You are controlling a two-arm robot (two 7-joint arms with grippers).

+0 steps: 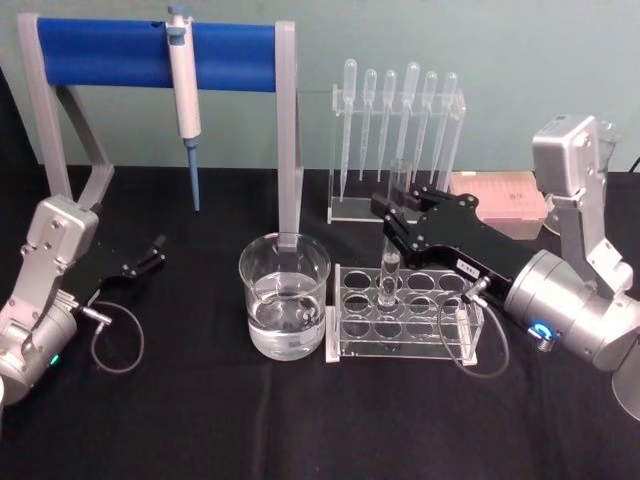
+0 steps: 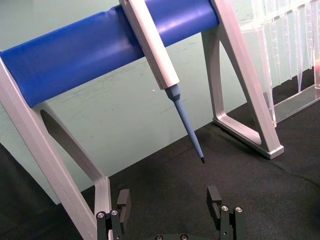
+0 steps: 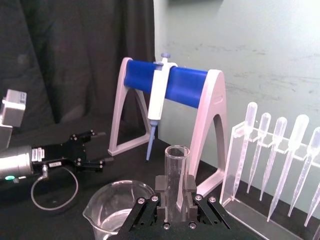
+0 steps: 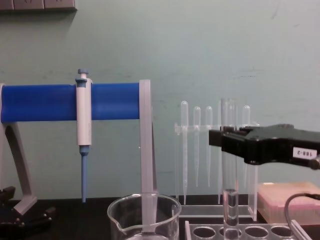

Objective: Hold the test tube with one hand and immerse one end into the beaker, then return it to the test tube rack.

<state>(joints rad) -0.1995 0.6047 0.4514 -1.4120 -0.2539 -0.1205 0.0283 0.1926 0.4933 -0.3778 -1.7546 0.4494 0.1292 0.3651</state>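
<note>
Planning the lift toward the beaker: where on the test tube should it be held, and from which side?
Hold the test tube on its upper part, just below the open rim, from the robot's right, as the right tool does: it stands upright in the rack, leaving the round bottom free for dipping.

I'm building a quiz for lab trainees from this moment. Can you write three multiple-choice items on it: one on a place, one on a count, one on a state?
1. Where is the clear glass test tube's lower end?
A. Over the clear rack with round holes
B. In the wide glass beaker
C. Flat on the black table

2. How many plastic pipettes hang in the clear stand?
A. Three
B. Six
C. Nine

3. What is the black right gripper doing?
A. Shut on the tube
B. Open above the beaker
C. Holding the white-and-blue micropipette

Answers: 1 A, the head view shows the tube upright at the rack. 2 B, six bulbs show there. 3 A, the right wrist view shows the pads on the tube.
</note>
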